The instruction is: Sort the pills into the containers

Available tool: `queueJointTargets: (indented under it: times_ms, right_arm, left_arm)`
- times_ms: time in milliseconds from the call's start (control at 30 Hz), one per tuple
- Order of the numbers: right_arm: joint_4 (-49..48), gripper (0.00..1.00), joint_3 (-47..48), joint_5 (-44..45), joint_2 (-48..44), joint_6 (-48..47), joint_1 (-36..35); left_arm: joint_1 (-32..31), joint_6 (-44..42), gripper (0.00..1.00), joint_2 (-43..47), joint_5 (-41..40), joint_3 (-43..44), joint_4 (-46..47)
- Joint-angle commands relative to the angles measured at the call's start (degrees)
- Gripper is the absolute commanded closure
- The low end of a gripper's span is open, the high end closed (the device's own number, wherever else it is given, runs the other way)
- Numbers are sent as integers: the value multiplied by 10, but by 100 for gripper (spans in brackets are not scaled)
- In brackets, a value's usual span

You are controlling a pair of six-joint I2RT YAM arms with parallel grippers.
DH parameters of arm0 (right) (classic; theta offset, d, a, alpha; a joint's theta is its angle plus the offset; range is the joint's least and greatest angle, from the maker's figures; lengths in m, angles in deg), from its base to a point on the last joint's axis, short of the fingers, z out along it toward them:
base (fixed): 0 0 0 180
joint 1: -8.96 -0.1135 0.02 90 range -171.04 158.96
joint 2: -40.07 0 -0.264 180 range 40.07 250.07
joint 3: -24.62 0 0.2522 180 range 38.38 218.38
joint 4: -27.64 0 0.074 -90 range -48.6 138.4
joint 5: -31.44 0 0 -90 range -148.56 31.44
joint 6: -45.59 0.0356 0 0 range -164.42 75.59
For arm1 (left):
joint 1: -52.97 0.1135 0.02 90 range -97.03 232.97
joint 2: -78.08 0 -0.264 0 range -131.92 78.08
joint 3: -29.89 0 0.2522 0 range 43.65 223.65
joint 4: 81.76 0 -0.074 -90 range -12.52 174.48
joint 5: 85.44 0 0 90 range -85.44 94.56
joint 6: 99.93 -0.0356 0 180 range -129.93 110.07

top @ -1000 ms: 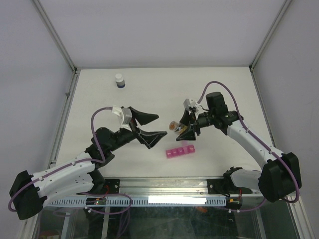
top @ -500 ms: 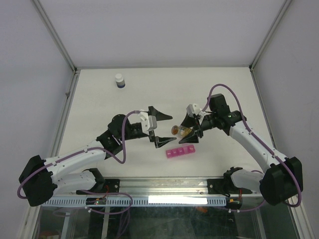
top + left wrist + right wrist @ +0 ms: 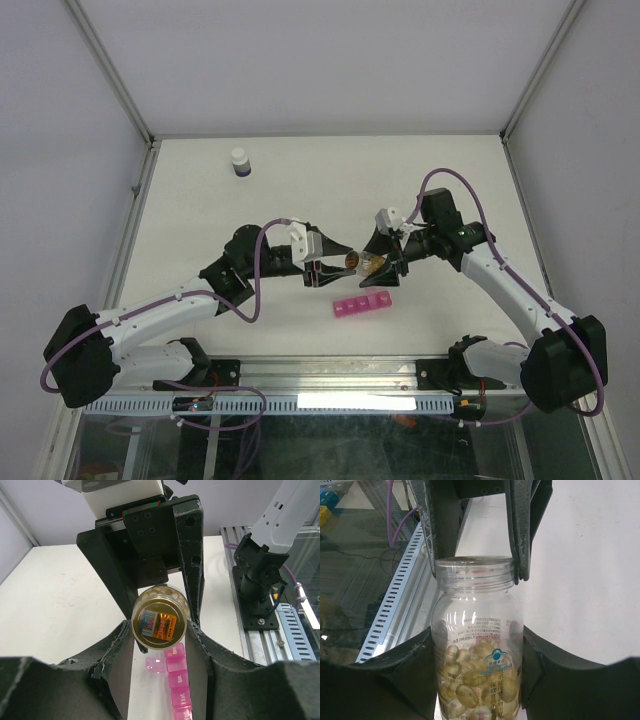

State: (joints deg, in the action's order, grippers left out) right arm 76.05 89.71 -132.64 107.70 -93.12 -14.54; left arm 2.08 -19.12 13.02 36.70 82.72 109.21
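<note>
The pale tabletop (image 3: 300, 180) fills the middle of the top view. The two arms meet just below its centre. The right end effector (image 3: 378, 265) is clamped around the body of a clear pill bottle (image 3: 477, 670), holding it off the surface and tipped towards the other arm. The left end effector (image 3: 343, 261) is closed on the bottle's gold lid (image 3: 160, 622), with one finger on each side.

The pink pill box (image 3: 362, 304) lies on the tabletop just below the bottle, near the lower edge. No end effector touches it. One of its compartments looks open, the others shut. A small white-capped bottle (image 3: 239, 161) stands well apart in the upper left.

The yellow softgels (image 3: 470, 690) are all inside the bottle, and none shows in the box. The task looks to be at its start: the lid is on, so unscrewing, pouring and sorting are all left to do.
</note>
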Motion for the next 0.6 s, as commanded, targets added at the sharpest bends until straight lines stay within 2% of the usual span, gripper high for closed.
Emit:
queueJointTargets:
  times_ms: [0, 133, 300, 367, 433, 567]
  right_arm:
    - [-28, 100, 21, 2, -7, 19, -1]
    - [-57, 100, 20, 22, -3, 63, 0]
    - [-82, 100, 18, 50, 4, 100, 1]
    - [-84, 100, 20, 51, 9, 105, 1]
    - [-85, 100, 20, 50, 11, 108, 1]
    - [-87, 100, 20, 55, 11, 112, 2]
  left_arm:
    - [4, 47, 85, -4, 23, 28, 25]
    - [4, 155, 100, -10, -5, 16, 52]
    - [1, 420, 100, -6, -174, 2, 57]
    - [-13, 484, 100, -8, -205, 1, 52]
    - [-23, 507, 100, -9, -221, 6, 41]
    - [-27, 500, 100, -4, -240, 22, 2]
